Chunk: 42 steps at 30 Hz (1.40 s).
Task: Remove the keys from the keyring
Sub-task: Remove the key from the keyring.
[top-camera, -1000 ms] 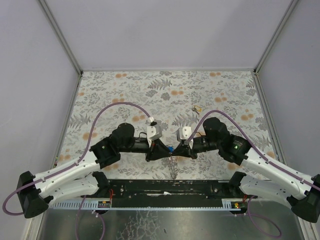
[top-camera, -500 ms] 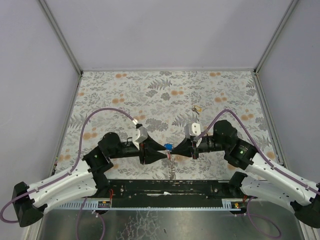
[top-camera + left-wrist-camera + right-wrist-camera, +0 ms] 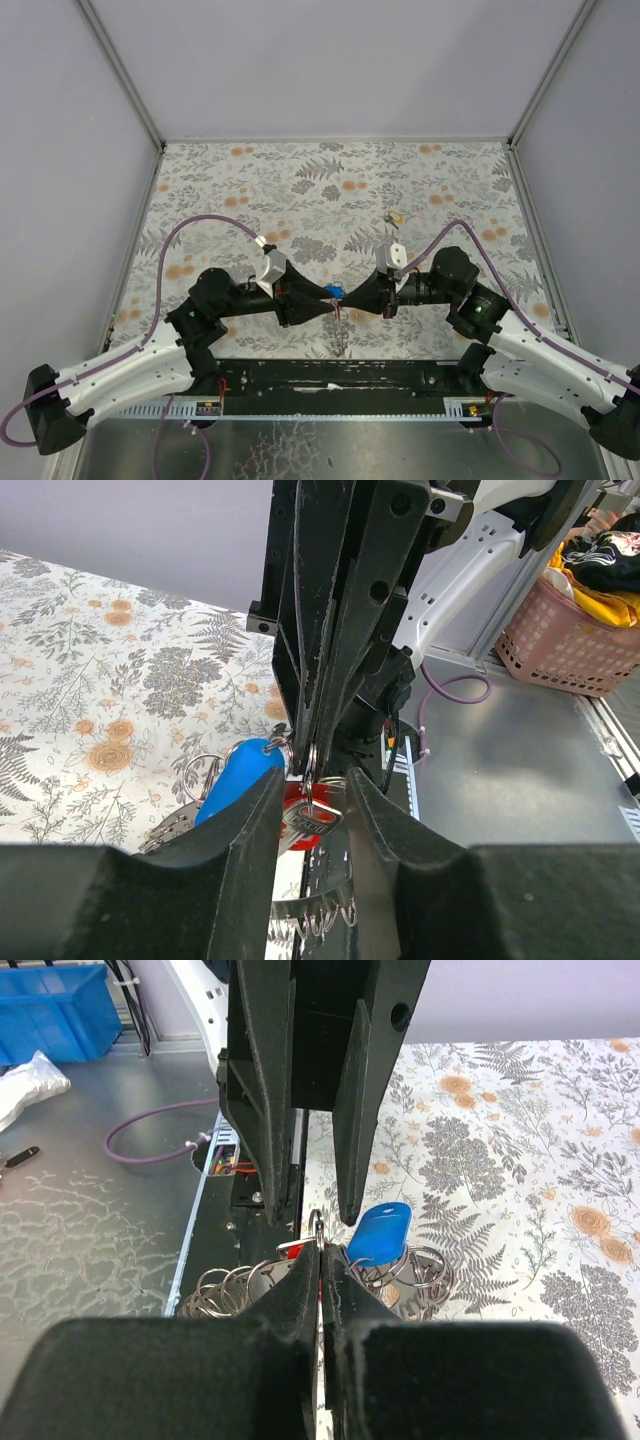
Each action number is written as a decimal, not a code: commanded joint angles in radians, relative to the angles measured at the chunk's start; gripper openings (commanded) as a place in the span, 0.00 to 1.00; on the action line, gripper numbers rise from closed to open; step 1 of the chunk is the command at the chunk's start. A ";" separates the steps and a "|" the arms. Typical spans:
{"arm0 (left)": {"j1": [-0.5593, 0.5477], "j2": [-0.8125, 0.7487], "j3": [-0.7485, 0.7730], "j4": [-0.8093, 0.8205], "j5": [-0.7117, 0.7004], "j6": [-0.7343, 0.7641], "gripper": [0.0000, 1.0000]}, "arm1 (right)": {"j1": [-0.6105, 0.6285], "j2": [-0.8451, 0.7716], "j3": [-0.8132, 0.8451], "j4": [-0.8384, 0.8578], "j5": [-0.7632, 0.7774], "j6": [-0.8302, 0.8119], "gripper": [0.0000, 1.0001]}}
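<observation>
From where I stand, the keyring (image 3: 317, 1226) hangs over the near part of the table (image 3: 250, 180). The left gripper (image 3: 328, 297) is just to its left and the right gripper (image 3: 352, 299) just to its right, tips facing. The keys (image 3: 380, 1232) bunch right against it. A small loose piece (image 3: 393, 216) lies on the table well behind it, slightly right.

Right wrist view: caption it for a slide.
Right gripper pinches the keyring edge-on, blue key tag beside it, left gripper facing with jaws apart.
</observation>
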 commanded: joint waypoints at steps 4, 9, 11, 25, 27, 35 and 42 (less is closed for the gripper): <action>0.007 0.013 -0.002 0.076 0.010 -0.012 0.28 | -0.011 -0.026 -0.009 0.174 0.004 0.065 0.00; 0.007 0.019 0.001 0.062 0.008 -0.007 0.23 | -0.013 -0.027 -0.020 0.203 0.008 0.078 0.00; 0.007 0.022 0.004 0.061 0.007 -0.007 0.21 | -0.013 -0.027 -0.021 0.205 0.009 0.078 0.00; 0.007 0.058 0.038 0.035 0.035 0.008 0.00 | -0.013 -0.020 -0.025 0.169 0.013 0.041 0.00; 0.007 0.070 0.046 0.030 0.050 0.011 0.00 | -0.013 -0.018 -0.022 0.166 0.015 0.037 0.00; 0.007 0.066 0.059 -0.024 0.034 0.041 0.00 | -0.013 0.002 0.040 -0.003 -0.034 -0.083 0.16; 0.007 0.103 0.111 -0.134 0.060 0.085 0.00 | -0.012 0.042 0.120 -0.194 -0.073 -0.222 0.19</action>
